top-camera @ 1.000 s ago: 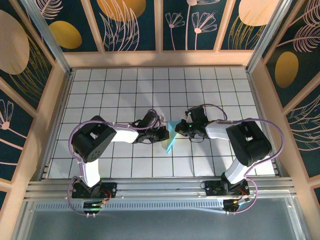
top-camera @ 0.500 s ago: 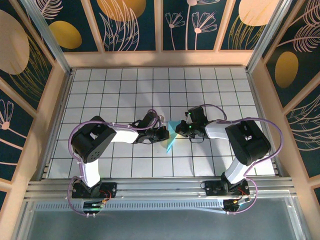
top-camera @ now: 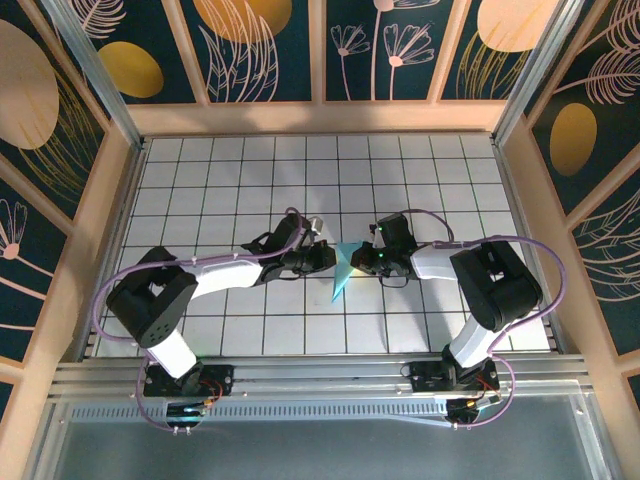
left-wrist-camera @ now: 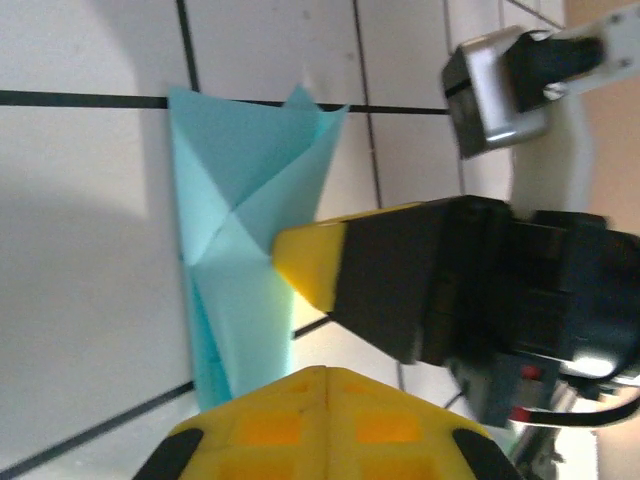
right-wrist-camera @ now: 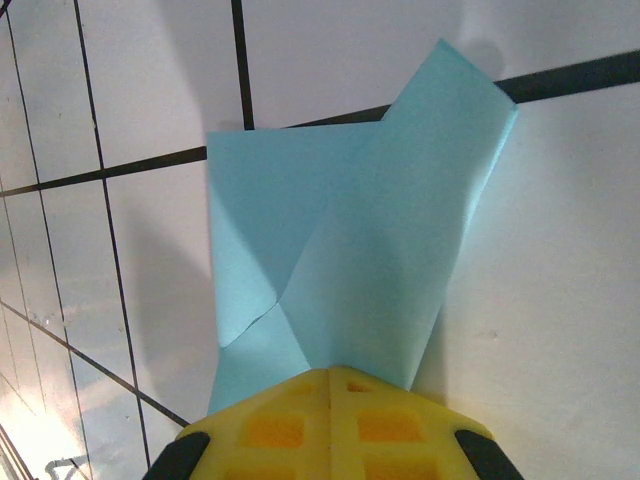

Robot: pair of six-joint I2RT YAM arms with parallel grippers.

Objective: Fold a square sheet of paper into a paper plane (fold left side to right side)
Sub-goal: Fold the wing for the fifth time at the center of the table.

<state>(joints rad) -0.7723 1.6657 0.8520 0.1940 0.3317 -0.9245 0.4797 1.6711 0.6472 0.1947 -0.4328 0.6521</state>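
Observation:
The sheet of paper [top-camera: 342, 273] lies folded into a narrow teal dart on the tiled floor between my two grippers, pointed end toward the arm bases. In the left wrist view the paper [left-wrist-camera: 235, 200] shows two creased flaps, and its lower end runs under my shut left gripper [left-wrist-camera: 325, 372]. The right gripper [left-wrist-camera: 300, 265] presses its yellow tip on the fold from the right. In the right wrist view one flap of the paper [right-wrist-camera: 400, 220] stands slightly raised, right ahead of my shut right gripper [right-wrist-camera: 330, 372]. From above, the left gripper [top-camera: 327, 258] and right gripper [top-camera: 358, 262] flank the paper.
White tiled floor [top-camera: 250, 180] with dark grid lines, walled by wooden rails and patterned panels [top-camera: 320, 50]. Free tiles lie behind and to both sides of the paper. The arm bases [top-camera: 185, 375] stand at the near edge.
The left arm has stretched out, its elbow swinging down and left while its gripper shifted slightly up beside the paper. The right arm has hardly moved. The paper looks narrower.

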